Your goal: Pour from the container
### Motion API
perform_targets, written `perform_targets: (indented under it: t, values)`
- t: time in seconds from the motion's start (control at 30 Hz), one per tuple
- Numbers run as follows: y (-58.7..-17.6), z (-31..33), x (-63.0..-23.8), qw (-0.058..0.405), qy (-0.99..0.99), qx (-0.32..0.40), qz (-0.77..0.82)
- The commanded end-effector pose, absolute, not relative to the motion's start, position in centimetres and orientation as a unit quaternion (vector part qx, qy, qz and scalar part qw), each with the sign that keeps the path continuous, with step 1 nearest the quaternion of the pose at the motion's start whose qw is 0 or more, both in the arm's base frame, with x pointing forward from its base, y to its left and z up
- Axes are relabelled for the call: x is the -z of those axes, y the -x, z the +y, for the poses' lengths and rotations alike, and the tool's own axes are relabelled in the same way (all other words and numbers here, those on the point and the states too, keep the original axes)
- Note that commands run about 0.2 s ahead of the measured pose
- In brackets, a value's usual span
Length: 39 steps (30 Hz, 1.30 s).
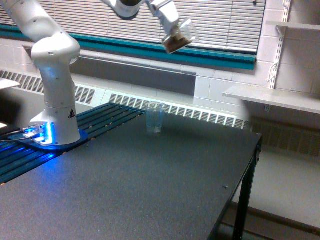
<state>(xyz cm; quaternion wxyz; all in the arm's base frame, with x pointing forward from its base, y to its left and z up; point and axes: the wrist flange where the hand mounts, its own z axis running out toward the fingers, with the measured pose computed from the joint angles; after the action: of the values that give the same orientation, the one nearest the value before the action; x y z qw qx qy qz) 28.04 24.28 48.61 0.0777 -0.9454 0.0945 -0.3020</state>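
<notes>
Exterior view, arm: the white robot arm (52, 75) rises from its base on the exterior view's left and reaches across the top of the picture.
Exterior view, fingers: the gripper (172, 31) is held high in front of the window blinds (225, 20); its fingers are closed around the small clear cup (179, 36).
Exterior view, cup: it hangs in the air, tilted, with brown material lying in its lower end, well above the tabletop (150, 185).
Exterior view, target: a taller clear cup (155, 117) stands upright near the far edge of the tabletop, below the held cup and slightly to the exterior view's left. It looks empty, though that is hard to tell.
Progress: nothing is seen falling, so pouring appears not yet begun.
Left to do: likely to line up over the standing cup, lower, and tip further.
</notes>
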Motion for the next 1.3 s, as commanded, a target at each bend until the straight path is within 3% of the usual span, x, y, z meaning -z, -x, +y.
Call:
perform_targets:
  t: [0.03,0.63,1.3]
  values:
    - [-25.1,25.0,-45.5,0.071,0.948,0.275,0.142]
    - [-21.9,28.0,-43.6,0.084,0.943,0.239,0.215]
    - [-21.9,31.4,-42.2,0.12,0.923,0.184,0.317]
